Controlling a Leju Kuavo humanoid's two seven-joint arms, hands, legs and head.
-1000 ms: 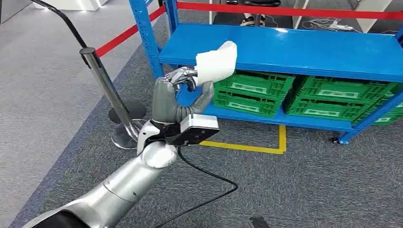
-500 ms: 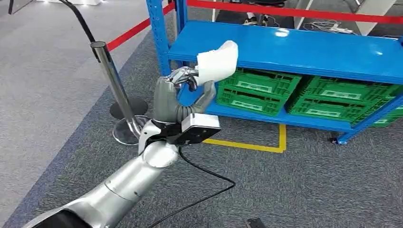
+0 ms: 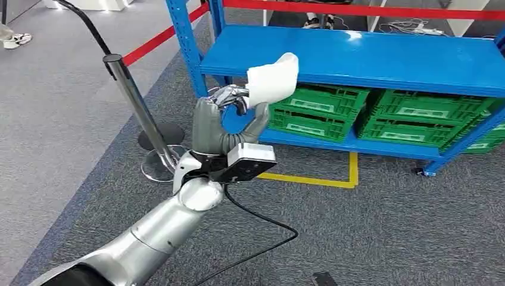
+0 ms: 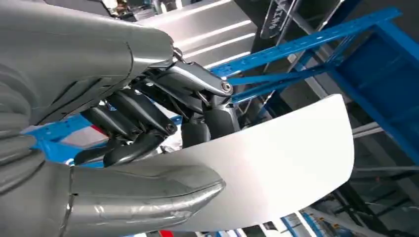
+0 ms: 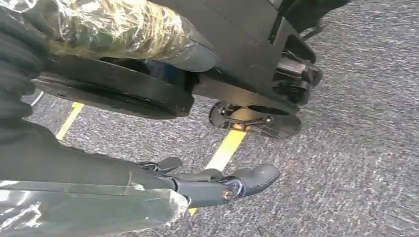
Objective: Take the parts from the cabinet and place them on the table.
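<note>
My left hand is raised in front of the blue cabinet rack and grips a white curved part by its lower edge. The part stands up above the fingers, level with the front of the rack's upper shelf. In the left wrist view the thumb and the dark fingers clamp the white part from both sides. My right hand hangs low over the grey carpet, its fingers stretched out with nothing in them.
Green crates fill the rack's lower shelf. A chrome stanchion with a red belt stands left of the rack. Yellow tape marks the carpet and a black cable trails below my arm.
The whole picture shifted right and then back left, so the camera moved. My left hand keeps the same hold on the white part.
</note>
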